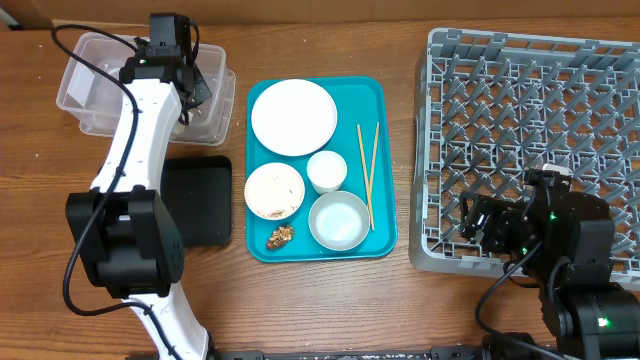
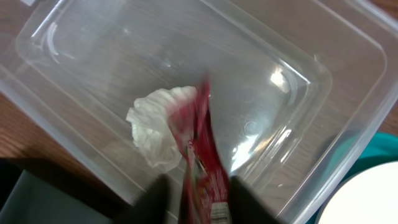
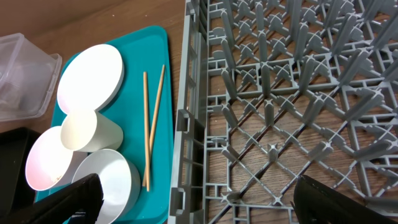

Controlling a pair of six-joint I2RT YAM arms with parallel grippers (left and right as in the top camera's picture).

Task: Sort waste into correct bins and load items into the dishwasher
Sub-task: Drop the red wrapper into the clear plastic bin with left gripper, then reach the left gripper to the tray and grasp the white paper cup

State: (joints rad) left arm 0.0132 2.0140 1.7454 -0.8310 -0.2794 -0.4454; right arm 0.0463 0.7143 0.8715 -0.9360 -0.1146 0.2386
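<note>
- Wooden table, with a clear tub at the far left and a black tray just in front of it.
- Left gripper is over the tub, jaws opening to let go of the red wrapper, which drops between them toward the tub floor.
- White tissue lies inside the tub, right beside the wrapper's end.
- Teal tray in the middle carries the plate, cup, two bowls, chopsticks and a brown scrap.
- Grey rack sits on the right.
- Right gripper hangs at the rack's near-left corner, jaws spread wide, nothing in them, with the chopsticks well off to its left.
</note>
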